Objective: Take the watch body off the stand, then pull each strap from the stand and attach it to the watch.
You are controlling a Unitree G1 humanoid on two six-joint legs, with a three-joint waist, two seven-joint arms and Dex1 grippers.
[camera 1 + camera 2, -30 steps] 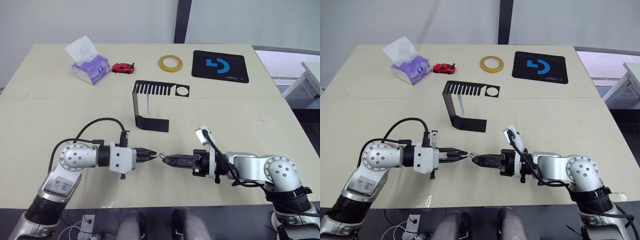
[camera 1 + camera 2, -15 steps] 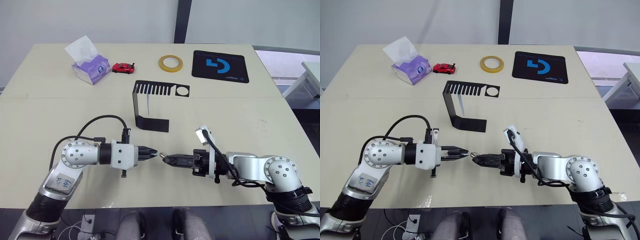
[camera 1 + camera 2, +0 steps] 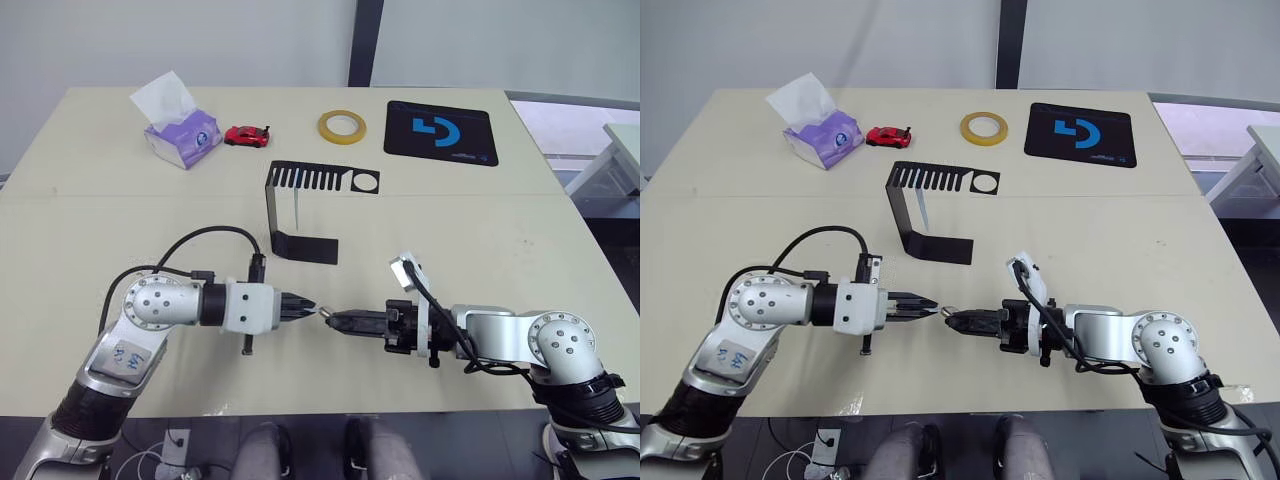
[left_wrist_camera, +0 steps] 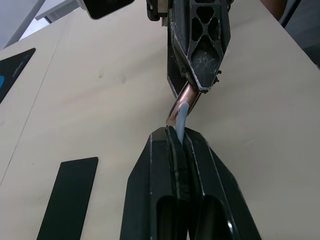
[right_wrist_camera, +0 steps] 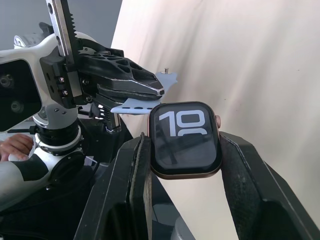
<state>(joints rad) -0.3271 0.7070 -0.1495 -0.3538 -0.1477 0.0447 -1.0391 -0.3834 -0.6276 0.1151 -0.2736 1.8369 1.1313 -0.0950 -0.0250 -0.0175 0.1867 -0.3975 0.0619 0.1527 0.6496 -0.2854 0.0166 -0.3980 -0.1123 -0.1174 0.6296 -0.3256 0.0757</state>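
The watch body (image 5: 185, 138) sits clamped between the fingers of the right end effector (image 3: 334, 320), well above the tabletop (image 3: 480, 230) near its front edge, its screen showing white digits "10". The left end effector (image 3: 308, 309) points straight at it, fingers pinched shut on a pale blue strap (image 4: 181, 116) whose tip meets the case edge. Both forearms lie level, tip to tip. Behind stands the black stand (image 3: 300, 210). Only part of the strap is hidden between the fingers.
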